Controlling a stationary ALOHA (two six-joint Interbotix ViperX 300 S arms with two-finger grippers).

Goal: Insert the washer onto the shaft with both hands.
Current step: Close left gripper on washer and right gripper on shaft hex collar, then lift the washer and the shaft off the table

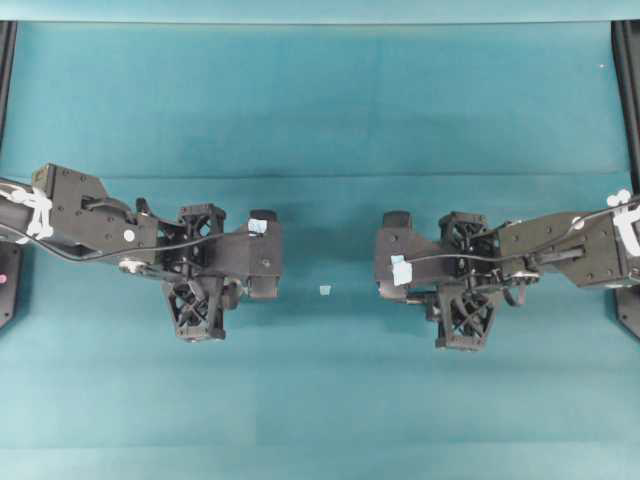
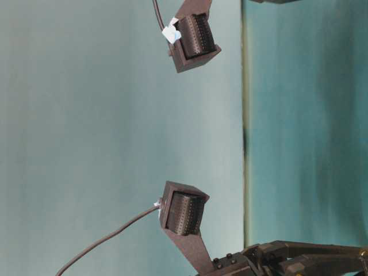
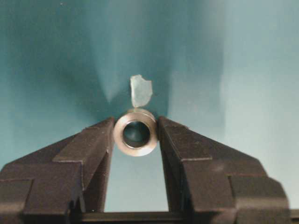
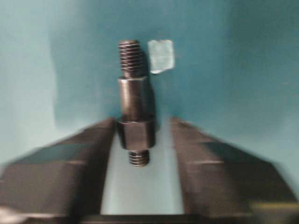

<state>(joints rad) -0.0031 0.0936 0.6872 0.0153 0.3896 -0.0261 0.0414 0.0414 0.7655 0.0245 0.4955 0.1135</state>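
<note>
From overhead, the left gripper (image 1: 268, 256) and right gripper (image 1: 390, 256) face each other over the teal desk (image 1: 320, 110), a pale tape scrap (image 1: 325, 290) between them; the shaft shows at the right gripper's fingers there, but the washer can't be made out. At table level the wrist cameras' ribbed housings show. The left wrist view shows the fingers (image 3: 91, 144) pinching the washer (image 3: 136, 132) at their tips. The blurred right wrist view shows the shaft (image 4: 134, 100) upright against the left finger (image 4: 88, 144), a gap beside the other; whether it is gripped is unclear.

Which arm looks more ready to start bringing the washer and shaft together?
Left. The left gripper has both fingers against the washer. The view of the right gripper is blurred and shows a gap between the shaft and one finger.
</note>
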